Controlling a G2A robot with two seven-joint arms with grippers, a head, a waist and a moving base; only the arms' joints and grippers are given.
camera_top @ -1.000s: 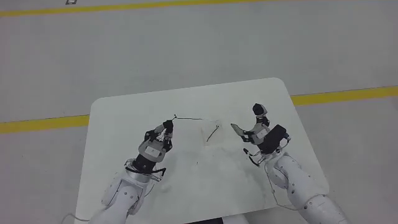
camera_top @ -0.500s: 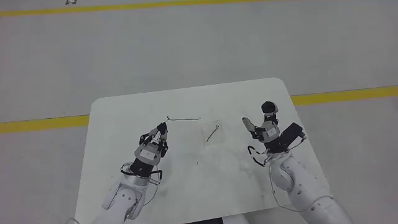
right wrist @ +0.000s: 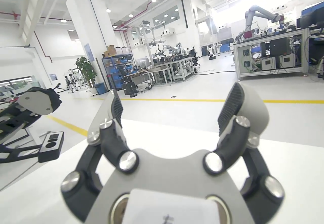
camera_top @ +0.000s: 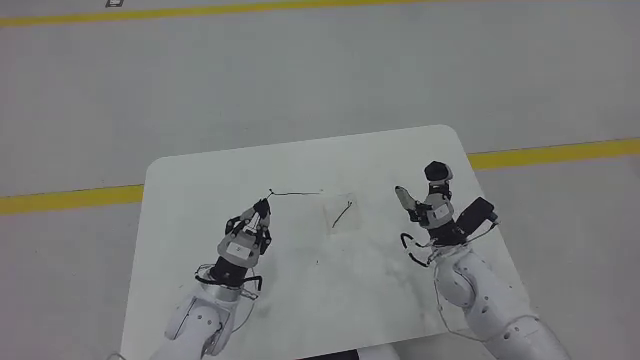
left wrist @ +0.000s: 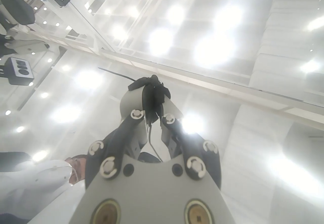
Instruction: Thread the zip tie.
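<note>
While my L gripper (camera_top: pixel 264 208) sits over the left-middle of the table (camera_top: pixel 190 200), its fingers are pressed together on one end of the zip tie (camera_top: pixel 296 193). The rest of the tie runs out as a thin dark line toward the table's centre. In the L wrist view the gripper (left wrist: pixel 152 94) points up at the ceiling, black pads (left wrist: pixel 154 98) clamped tight. The tie's tail (left wrist: pixel 115 74) pokes out sideways past the tips, and a thin length shows btwn the fingers nearer the palm.

My R gripper (camera_top: pixel 420 187) is over the table's right part, spread wide w/ nothing in it, well apart from the tie. In the R wrist view (right wrist: pixel 176 98) the ribbed pads (right wrist: pixel 229 106) face each other across a wide gap, and the L gripper (right wrist: pixel 38 103) shows off to one side.

A short dark strip (camera_top: pixel 343 215) lies flat on the table btwn the two grippers, near the tie's free end but not touching it.
</note>
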